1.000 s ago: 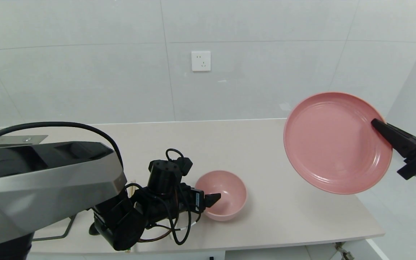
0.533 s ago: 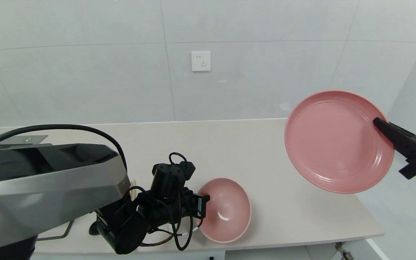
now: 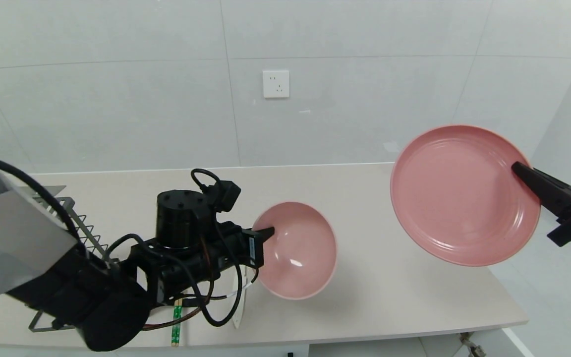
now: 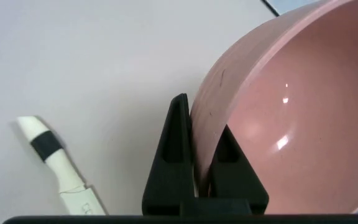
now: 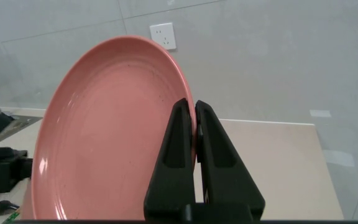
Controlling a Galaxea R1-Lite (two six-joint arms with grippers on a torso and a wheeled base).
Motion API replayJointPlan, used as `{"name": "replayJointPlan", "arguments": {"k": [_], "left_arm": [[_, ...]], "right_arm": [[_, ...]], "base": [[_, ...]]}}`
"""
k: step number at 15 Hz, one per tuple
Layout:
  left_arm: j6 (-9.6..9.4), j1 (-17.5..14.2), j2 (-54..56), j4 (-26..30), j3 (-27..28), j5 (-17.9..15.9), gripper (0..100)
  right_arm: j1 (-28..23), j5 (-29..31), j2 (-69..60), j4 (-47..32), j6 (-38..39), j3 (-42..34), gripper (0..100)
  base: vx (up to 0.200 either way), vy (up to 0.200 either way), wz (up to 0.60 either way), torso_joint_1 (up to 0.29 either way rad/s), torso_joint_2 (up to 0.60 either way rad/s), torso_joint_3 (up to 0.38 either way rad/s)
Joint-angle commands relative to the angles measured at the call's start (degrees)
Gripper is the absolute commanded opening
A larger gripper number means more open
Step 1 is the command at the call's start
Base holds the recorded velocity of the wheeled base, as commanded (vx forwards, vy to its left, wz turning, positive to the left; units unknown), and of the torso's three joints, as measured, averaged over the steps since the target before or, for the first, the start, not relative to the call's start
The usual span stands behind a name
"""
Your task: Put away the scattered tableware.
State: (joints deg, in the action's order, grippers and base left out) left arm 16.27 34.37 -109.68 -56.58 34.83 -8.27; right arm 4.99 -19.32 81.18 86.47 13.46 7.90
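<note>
Head view gives me the count: one pink bowl (image 3: pixel 298 253) and one pink plate (image 3: pixel 459 193), both in the air above the counter (image 3: pixel 389 297) and well apart. My left gripper (image 3: pixel 267 232) has its jaws pinched tight on the bowl's rim, one finger inside and one outside, with the bowl tipped so its mouth faces the camera. My right gripper (image 3: pixel 517 169) is clamped the same way on the plate's rim. The plate hangs steeply tilted over the counter's right end.

Both pieces look rigid, smooth and light, plastic or melamine I'd guess, so stiff but slick. A rim pinch on a tilted piece could let it swivel or slide, so I'd move slowly. The rim is the only sensible hold on either.

On the counter under the left arm lie one white utensil (image 3: pixel 240 312) and what look like chopsticks (image 3: pixel 176 322), number unclear. One wire rack (image 3: pixel 75 218) stands at the left.
</note>
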Motion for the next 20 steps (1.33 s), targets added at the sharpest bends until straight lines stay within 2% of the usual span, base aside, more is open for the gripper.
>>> {"name": "replayJointPlan", "arguments": {"k": [1, 2, 3, 5, 6, 8, 10, 11, 12, 13, 14, 16, 20], "left_arm": [[-1.25, -0.3, 8.6, -1.9, -5.3, 0.2, 0], [-1.68, -0.3, 9.8, -2.8, -6.6, 0.5, 0], [-2.48, -0.3, 12.4, -5.9, -10.4, 2.5, 0], [-2.74, -0.3, 14.3, -9.1, -13.9, 2.8, 0], [-3.27, -0.3, 14.9, -11.8, -17.4, 3.4, 0], [-5.11, -0.5, 14.8, -16.7, -20.9, 5.0, 0], [-5.11, -1.1, 14.9, -20.2, -23.1, 5.1, 0], [-5.38, -2.5, 14.9, -22.6, -24.5, 5.1, 0], [-7.05, -3.1, 15.2, -24.2, -26.0, 5.1, 0], [-8.8, -3.7, 15.7, -25.3, -27.5, 5.1, 0], [-9.77, -3.8, 16.8, -26.4, -29.2, 5.2, 0], [-10.03, -3.7, 21.2, -26.6, -33.4, 5.3, 0], [-9.59, -4.7, 29.2, -25.3, -34.8, 5.0, 0]], "right_arm": [[0.0, 0.0, 0.1, 0.0, 0.0, -0.1, 0], [0.0, 0.0, 0.1, 0.0, 0.0, -0.1, 0], [0.1, 0.0, 0.1, 0.0, -0.4, -0.1, 0], [0.1, -0.1, 0.6, 0.0, -2.0, -0.2, 0], [0.6, -0.1, 1.7, 0.0, -3.4, -0.8, 0], [1.7, -0.1, 2.8, 0.1, -4.0, -1.3, 0], [2.0, -0.1, 3.2, 0.1, -4.0, -1.3, 0], [2.0, -0.1, 3.1, 0.4, -4.0, -1.8, 0], [2.0, -0.1, 2.8, 0.4, -4.0, -2.3, 0], [2.0, -0.2, 2.3, 0.5, -4.1, -3.1, 0], [1.9, -0.5, 1.6, 0.5, -4.1, -4.3, 0], [2.0, -2.1, -0.3, 0.5, -4.1, -6.7, 0], [1.8, -2.1, -2.3, 0.3, -6.0, -7.8, 0]], "base": [[0.0, 0.0, 0.0, 0.0, 0.0, 0.0], [0.0, 0.0, 0.0, 0.0, 0.0, 0.0], [0.0, 0.0, 0.0, 0.0, 0.0, 0.0], [0.0, 0.0, 0.0, 0.0, 0.0, 0.0], [0.0, 0.0, 0.0, 0.0, 0.0, 0.0], [0.0, 0.0, 0.0, 0.0, 0.0, 0.0], [0.0, 0.0, 0.0, 0.0, 0.0, 0.0], [0.0, 0.0, 0.0, 0.0, 0.0, 0.0], [0.0, 0.0, 0.0, 0.0, 0.0, 0.0], [0.0, 0.0, 0.0, 0.0, 0.0, 0.0], [0.0, 0.0, 0.0, 0.0, 0.0, 0.0], [0.0, 0.0, 0.0, 0.0, 0.0, 0.0], [0.0, 0.0, 0.0, 0.0, 0.0, 0.0]]}}
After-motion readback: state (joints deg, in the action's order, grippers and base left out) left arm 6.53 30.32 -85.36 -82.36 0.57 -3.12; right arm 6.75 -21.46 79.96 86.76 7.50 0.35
